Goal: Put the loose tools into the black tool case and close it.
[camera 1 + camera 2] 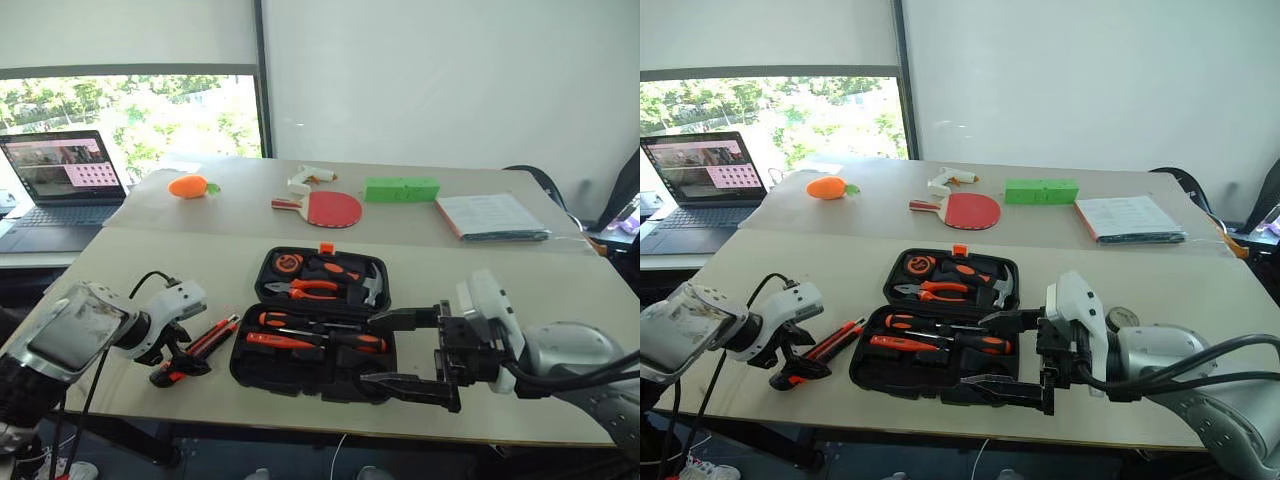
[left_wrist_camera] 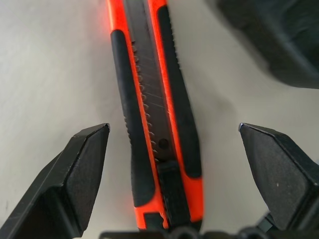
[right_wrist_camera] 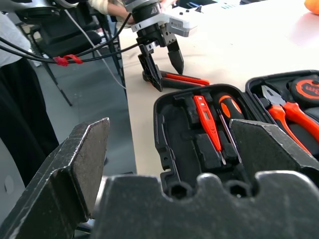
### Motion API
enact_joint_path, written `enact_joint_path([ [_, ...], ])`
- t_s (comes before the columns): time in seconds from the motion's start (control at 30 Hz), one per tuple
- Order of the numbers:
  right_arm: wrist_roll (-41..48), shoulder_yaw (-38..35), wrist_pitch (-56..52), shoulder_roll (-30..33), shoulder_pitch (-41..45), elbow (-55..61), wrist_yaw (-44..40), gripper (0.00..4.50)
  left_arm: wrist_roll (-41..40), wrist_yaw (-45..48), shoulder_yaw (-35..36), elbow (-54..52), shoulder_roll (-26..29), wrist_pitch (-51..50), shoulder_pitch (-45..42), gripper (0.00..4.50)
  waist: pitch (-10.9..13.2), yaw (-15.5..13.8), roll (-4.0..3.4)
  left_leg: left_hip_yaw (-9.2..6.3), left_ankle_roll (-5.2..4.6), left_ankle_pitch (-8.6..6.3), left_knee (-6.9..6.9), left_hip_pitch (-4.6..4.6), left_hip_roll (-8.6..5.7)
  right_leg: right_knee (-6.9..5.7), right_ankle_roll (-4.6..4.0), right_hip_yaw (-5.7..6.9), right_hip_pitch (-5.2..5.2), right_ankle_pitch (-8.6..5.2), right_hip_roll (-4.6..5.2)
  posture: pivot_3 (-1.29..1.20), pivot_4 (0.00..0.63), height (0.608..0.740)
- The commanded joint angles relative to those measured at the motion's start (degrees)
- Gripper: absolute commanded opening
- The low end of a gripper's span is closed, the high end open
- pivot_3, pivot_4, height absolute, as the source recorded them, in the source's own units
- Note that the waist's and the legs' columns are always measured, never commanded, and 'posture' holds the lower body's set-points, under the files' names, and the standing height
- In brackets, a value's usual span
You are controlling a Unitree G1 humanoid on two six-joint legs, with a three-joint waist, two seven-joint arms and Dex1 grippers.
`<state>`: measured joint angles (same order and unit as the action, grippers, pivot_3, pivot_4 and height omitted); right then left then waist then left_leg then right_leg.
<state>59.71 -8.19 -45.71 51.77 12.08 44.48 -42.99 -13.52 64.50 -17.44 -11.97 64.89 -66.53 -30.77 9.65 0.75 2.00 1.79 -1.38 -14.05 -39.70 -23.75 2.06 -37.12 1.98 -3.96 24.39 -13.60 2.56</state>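
The black tool case [image 1: 243,366] lies open at the table's middle, its lid [image 1: 276,290] flat behind it. Orange-handled screwdrivers [image 1: 300,322] and a slim red-orange one [image 3: 209,124] rest in its front half. A black-and-orange utility knife [image 1: 214,334] lies on the table just left of the case. My left gripper [image 2: 173,127] points down over the knife, open, one finger on each side and clear of it. My right gripper [image 1: 402,352] hovers open over the case's front right corner, holding nothing.
Pliers [image 1: 312,289], a hammer [image 1: 372,285] and a tape measure [image 1: 288,262] sit in the lid. On the far table are a laptop [image 1: 65,185], an orange toy [image 1: 190,186], a red paddle [image 1: 332,208], a green box [image 1: 400,189] and papers [image 1: 490,217].
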Motion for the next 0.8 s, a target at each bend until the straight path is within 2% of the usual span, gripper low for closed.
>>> enact_joint_path([
  [0.03,0.4,-2.0,1.2,0.2,-0.4,1.8,1.0,4.50,2.3,-1.3,-1.9,3.0,-0.2,3.0,-0.6,4.47,0.0,0.0,0.00,0.00,0.00,0.00,0.00,0.01,0.00,0.00,0.00,0.00,-0.01,0.00,0.00,0.00,0.150,0.738],
  [0.1,0.4,-2.1,1.3,0.1,-0.5,1.8,1.2,4.50,2.2,-1.3,-2.1,4.2,-0.6,3.5,-0.5,4.47,0.0,0.0,-0.02,0.00,0.00,0.00,-0.01,0.07,0.00,-0.01,0.00,0.00,-0.06,0.00,0.00,0.00,0.150,0.738],
  [0.13,0.4,-2.1,1.3,0.1,-0.5,1.8,1.3,4.50,1.8,-1.4,-2.0,4.6,-0.9,3.5,-0.4,3.95,0.0,0.0,-0.02,0.00,0.00,0.00,-0.01,0.10,0.00,-0.01,0.00,0.00,-0.08,0.00,0.01,0.00,0.150,0.738],
  [0.17,0.5,-2.1,1.3,0.1,-0.6,1.8,1.4,4.50,1.7,-1.4,-1.9,5.0,-1.2,3.6,-0.4,3.77,0.0,0.0,-0.02,0.00,0.00,0.00,-0.01,0.17,0.00,-0.02,0.00,-0.01,-0.13,0.00,0.00,0.00,0.150,0.738],
  [0.37,0.4,-2.2,1.5,0.4,-0.9,1.9,1.3,4.50,1.9,-1.3,-0.2,7.8,-1.9,6.0,-0.5,1.69,0.0,0.0,-0.06,0.02,0.00,0.00,0.01,0.25,0.00,-0.02,0.00,-0.04,-0.17,0.00,0.00,0.00,0.150,0.738],
  [0.47,0.3,-2.2,1.6,0.5,-1.0,1.9,1.0,4.50,3.3,-0.2,0.3,10.6,-0.8,10.4,-2.0,1.61,0.0,0.0,-0.06,0.02,0.00,0.00,0.01,0.25,0.00,-0.02,0.00,-0.03,-0.17,0.00,0.00,0.00,0.150,0.738],
  [0.57,0.0,-2.5,1.7,1.0,-1.4,1.6,-0.2,4.50,6.9,4.3,0.0,19.2,-0.5,24.6,-10.2,1.61,0.0,-0.1,0.03,0.02,0.00,0.01,0.00,0.22,0.01,-0.03,0.00,-0.03,-0.15,0.00,0.00,0.00,0.150,0.738],
  [0.7,-0.3,-2.7,1.8,1.5,-1.3,0.8,-1.4,4.50,9.8,11.3,-3.2,27.8,-4.9,34.9,-23.2,1.61,0.2,-1.2,0.34,-0.06,0.09,0.06,-0.11,-0.05,0.00,0.02,-0.03,0.11,-0.04,0.07,-0.04,0.00,0.150,0.738],
  [0.8,-0.5,-2.5,1.7,1.7,-1.3,0.5,-2.0,4.50,10.1,17.9,-6.3,28.8,-11.3,37.9,-31.9,1.61,0.2,-1.8,0.33,-0.01,0.08,0.05,-0.12,-0.12,-0.19,0.14,0.14,0.04,-0.10,0.03,0.12,0.00,0.150,0.738],
])
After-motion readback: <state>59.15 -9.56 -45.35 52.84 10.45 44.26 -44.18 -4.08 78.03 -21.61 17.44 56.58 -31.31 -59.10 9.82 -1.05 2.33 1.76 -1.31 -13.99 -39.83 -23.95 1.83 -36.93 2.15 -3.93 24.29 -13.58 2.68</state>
